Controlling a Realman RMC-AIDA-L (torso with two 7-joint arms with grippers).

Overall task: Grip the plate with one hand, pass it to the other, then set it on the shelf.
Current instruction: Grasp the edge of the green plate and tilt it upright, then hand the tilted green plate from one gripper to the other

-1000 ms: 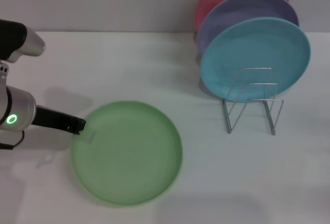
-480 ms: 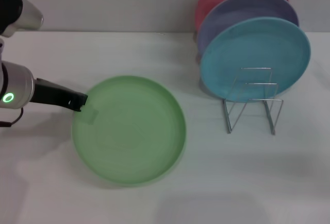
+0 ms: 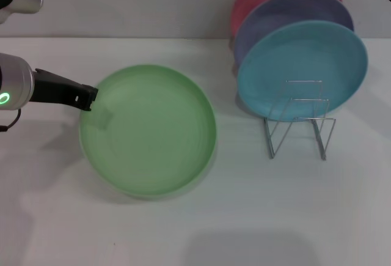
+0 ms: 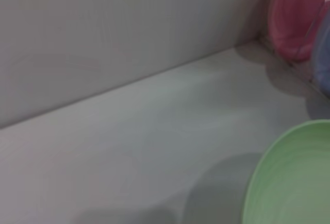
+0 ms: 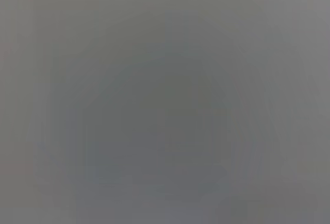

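- The left gripper [image 3: 91,99] pinches the light green plate [image 3: 148,129] by the rim nearest it; the plate hangs tilted above the table [image 3: 305,217].
- Step in hand, by my judgement: lifting towards the handover.
- The right gripper is out of sight.
- Next, the right gripper must take the rim opposite the left gripper, well short of the wire rack [image 3: 299,125].

Looks like a lab/test bench, not a home kitchen: bare white table [image 3: 256,217] w/ plain grey wall [image 3: 134,3] behind, only staged plastic plates in wire rack [image 3: 299,119], well right of left gripper [image 3: 91,98].
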